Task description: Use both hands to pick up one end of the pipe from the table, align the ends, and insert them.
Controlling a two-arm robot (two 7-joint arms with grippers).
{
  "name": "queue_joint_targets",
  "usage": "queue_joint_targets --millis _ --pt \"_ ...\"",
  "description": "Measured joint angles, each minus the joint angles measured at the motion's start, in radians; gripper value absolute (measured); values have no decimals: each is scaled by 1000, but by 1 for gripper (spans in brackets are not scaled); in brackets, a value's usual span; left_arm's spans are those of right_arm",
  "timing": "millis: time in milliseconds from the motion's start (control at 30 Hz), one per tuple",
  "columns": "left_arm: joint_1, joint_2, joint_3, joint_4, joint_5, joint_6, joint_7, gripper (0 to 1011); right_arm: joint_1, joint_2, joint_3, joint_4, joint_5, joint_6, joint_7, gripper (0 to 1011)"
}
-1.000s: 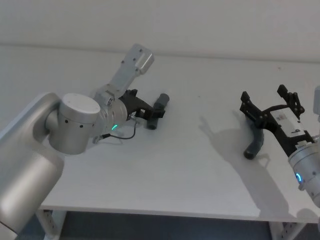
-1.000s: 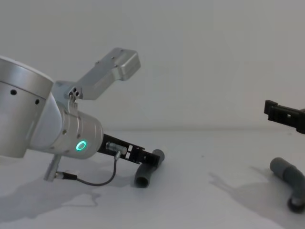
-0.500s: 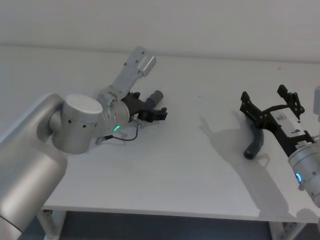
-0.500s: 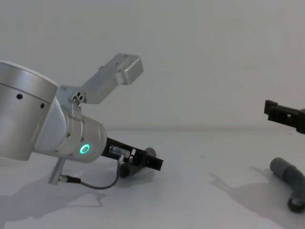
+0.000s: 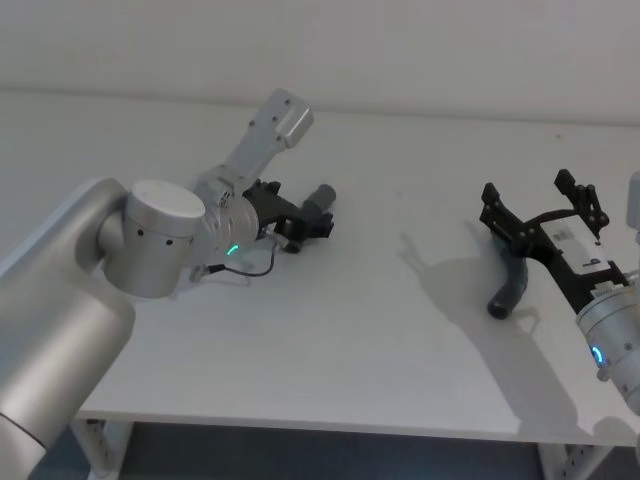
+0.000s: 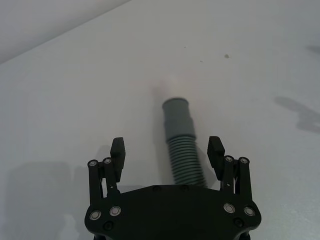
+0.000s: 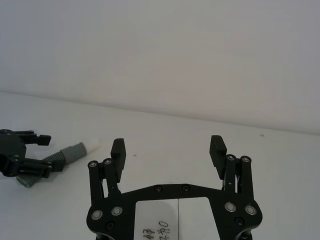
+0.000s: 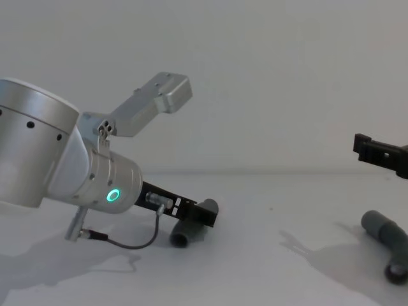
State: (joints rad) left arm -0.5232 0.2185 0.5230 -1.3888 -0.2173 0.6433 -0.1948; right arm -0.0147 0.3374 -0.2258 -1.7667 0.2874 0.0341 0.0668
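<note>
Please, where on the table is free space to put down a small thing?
The widest bare patch of the table lies in the middle, between the left pipe piece and the right pipe piece. Crowded: around the left gripper, open astride its piece, and under the open right gripper.

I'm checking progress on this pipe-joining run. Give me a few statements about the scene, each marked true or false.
1. The left black two-finger hand is shut on the dark grey ribbed plastic pipe piece. False: its fingers stand open either side of it.
2. The right black two-finger hand is open. True.
3. The two pipe pieces are joined. False: the dark grey bent pipe piece lies apart, by the right hand.
4. That bent piece rests on the off-white table. True.
</note>
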Motion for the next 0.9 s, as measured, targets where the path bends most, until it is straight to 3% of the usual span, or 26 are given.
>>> queue_joint_targets --millis 767,900 --pt "-53 -38 -7 121 -3 -47 -62 1001 0 0 0 0 0 0 0 1001" --pt "-59 -44 -8 137 -5 -51 -72 937 0 0 0 0 0 0 0 1002"
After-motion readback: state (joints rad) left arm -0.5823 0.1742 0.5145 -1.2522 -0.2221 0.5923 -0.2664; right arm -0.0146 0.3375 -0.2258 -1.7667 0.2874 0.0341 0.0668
